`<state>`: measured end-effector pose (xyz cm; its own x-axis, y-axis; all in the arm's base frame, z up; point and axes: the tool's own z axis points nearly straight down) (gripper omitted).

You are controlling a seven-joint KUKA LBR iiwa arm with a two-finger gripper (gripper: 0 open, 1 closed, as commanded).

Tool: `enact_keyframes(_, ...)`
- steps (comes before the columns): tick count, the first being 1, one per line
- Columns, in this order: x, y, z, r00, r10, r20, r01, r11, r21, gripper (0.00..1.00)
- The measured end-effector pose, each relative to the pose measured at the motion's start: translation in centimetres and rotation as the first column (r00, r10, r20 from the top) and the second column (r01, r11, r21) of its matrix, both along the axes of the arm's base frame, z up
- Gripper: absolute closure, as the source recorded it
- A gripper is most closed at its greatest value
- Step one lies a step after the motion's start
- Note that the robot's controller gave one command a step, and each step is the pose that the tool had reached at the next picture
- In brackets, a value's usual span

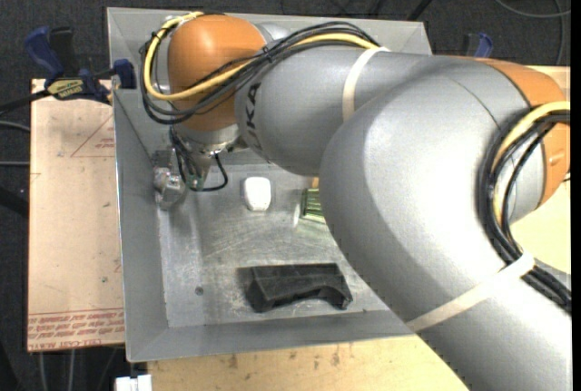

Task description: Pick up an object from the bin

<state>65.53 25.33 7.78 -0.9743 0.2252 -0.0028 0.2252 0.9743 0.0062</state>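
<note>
Just view-right of pincer (168, 185): small white block (258, 193) | likely light, rigid, smooth | best grasped across its narrow sides | pincer state cannot be told

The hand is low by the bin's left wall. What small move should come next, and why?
Probably slide the hand toward the small white block: it is the nearest thing, lying alone and apart from the hand.

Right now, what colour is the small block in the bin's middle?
White; the small block shows best in the camera view.
</note>
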Motion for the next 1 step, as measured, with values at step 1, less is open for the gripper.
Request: enact_keyframes(1, -0.04, -0.02, 0.14, 1.0, 0.0, 0.0, 0.0, 1.0, -0.001, 1.0)
